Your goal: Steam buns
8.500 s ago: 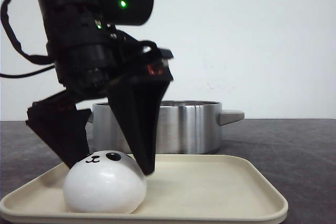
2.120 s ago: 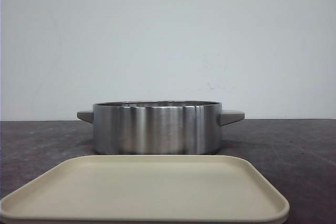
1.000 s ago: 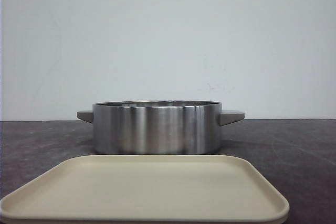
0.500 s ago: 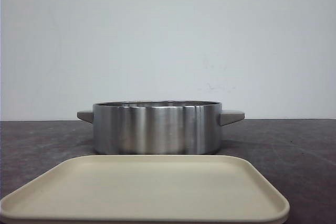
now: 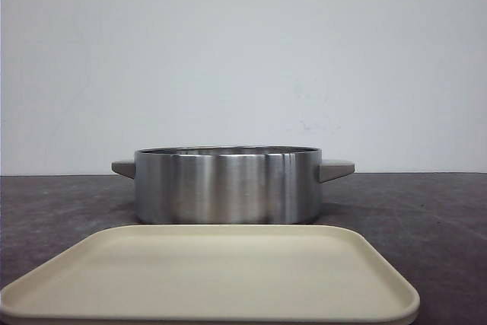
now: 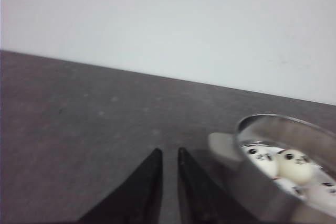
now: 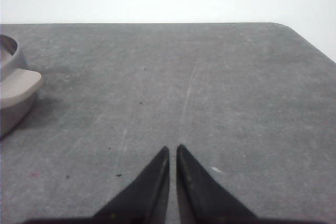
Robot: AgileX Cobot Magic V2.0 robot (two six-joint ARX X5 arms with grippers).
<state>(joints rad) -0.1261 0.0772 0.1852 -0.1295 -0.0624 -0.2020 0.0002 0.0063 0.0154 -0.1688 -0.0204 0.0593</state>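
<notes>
Left wrist view shows the buns [image 6: 294, 163] sitting domed side up inside the steel pot [image 6: 262, 192], panda faces turned upward. They lie just off to one side of the left gripper [image 6: 169, 155], whose fingers are nearly together, holding nothing, low over the dark table [image 6: 94, 108]. The right gripper [image 7: 172, 150] is likewise nearly closed on nothing, the pot's handle [image 7: 18, 85] well apart from it.

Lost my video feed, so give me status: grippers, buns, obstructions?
Left gripper and right gripper shut, holding nothing. Buns inside steel pot; tray bare. No obstructions.
</notes>
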